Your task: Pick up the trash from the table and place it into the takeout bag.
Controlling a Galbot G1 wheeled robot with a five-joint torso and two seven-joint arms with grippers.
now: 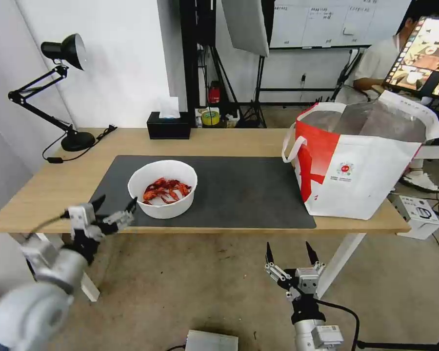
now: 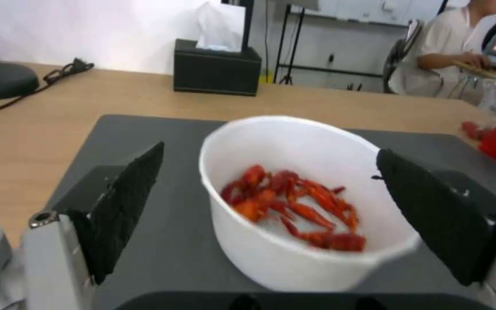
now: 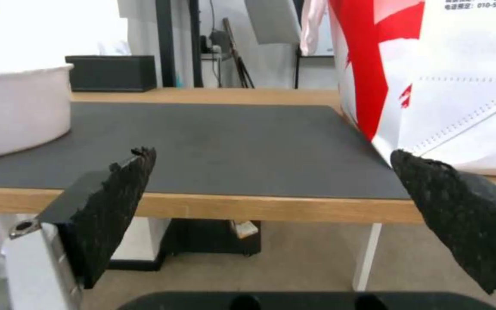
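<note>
A white round bowl [image 1: 162, 189] of red crayfish shells [image 1: 166, 189] sits on the left part of the dark-grey mat [image 1: 239, 195] on the light-wood table [image 1: 58, 180]. My left gripper [image 1: 115, 204] is open at the table's front left edge, just short of the bowl [image 2: 294, 202]; its black pads [image 2: 127, 202] are above the table, left of the bowl, without touching it. The white-and-red takeout bag [image 1: 361, 161] stands open at the table's right end. My right gripper [image 1: 290, 253] hangs open and empty below the front edge, facing the mat [image 3: 230, 142] and bag [image 3: 449, 77].
A black tissue box [image 1: 169, 125] sits at the table's back edge, and a black desk lamp [image 1: 58, 92] stands on the back left corner with its cord. A white box [image 1: 417, 214] lies on the floor right of the table. A seated person is behind the bag.
</note>
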